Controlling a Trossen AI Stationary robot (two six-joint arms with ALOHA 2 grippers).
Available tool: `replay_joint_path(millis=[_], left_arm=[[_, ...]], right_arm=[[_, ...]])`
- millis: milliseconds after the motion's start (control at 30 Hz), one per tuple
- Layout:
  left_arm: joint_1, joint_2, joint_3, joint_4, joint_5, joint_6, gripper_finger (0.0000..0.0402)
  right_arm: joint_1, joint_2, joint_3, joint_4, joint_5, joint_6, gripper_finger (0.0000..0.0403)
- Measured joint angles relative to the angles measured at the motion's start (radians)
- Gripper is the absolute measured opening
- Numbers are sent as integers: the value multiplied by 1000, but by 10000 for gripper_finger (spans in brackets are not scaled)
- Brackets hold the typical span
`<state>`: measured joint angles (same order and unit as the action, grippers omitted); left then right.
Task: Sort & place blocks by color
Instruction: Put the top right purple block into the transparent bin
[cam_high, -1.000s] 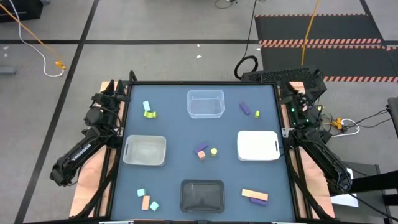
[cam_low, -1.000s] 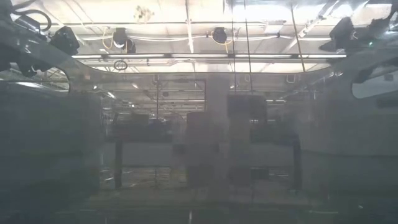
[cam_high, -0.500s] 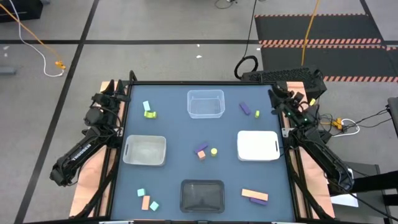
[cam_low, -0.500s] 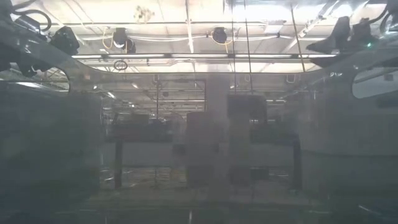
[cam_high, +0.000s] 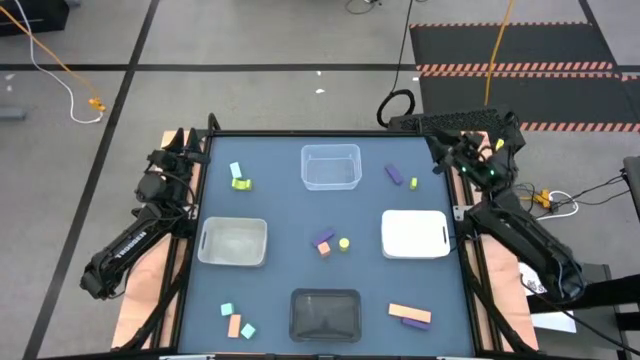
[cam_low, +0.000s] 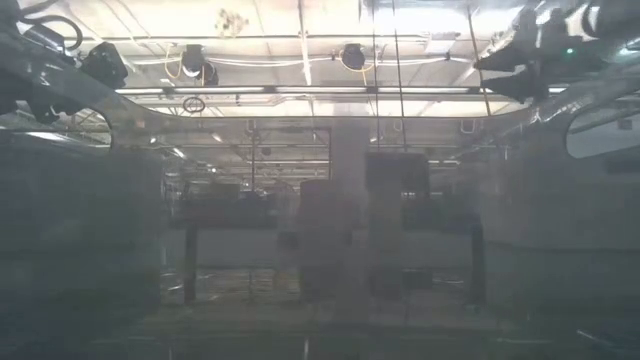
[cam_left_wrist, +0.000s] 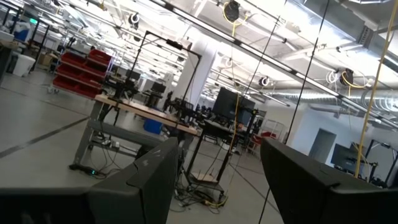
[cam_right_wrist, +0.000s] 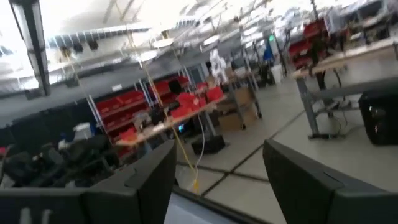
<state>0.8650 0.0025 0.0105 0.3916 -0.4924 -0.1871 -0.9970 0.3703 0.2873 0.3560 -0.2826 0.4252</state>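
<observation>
From above, the blocks are sitting scattered all over the bench (cam_high: 280, 200): cyan (cam_high: 235, 170) and yellow-green (cam_high: 241, 183) far left, a purple bar (cam_high: 394, 174) plus a tiny yellow one (cam_high: 414, 182) far right, a purple/orange/yellow bunch (cam_high: 324, 241) in the middle, cyan and orange (cam_high: 234, 325) near left, an orange bar on purple (cam_high: 410, 314) near right. Four trays are sitting between them, nothing in them that I can see. The left hand (cam_high: 172, 145) is parked off the far-left corner, the right hand (cam_high: 446, 158) is hanging over the far-right edge.

Low view is mostly haze, no blocks showing.

Left wrist: fingers (cam_left_wrist: 149, 180) spread wide, gripping nothing.

Right wrist: fingers (cam_right_wrist: 146, 180) spread wide too, nothing between them.

My guess is they're light, stiff wood, not fragile, maybe slick. I'd be pinching across the flat sides, bars across the short width.
</observation>
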Motion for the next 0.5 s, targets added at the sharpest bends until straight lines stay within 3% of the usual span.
replay_joint_path(millis=[133, 367, 500], left_arm=[[0, 0, 0, 0, 0, 0, 230], [0, 0, 0, 1, 0, 0, 230], [0, 0, 0, 1, 0, 0, 230]], right_arm=[[1, 113, 76, -24, -40, -9, 231], [53, 273, 256, -239, -36, -132, 231], [103, 343, 351, -363, 27, -187, 231]])
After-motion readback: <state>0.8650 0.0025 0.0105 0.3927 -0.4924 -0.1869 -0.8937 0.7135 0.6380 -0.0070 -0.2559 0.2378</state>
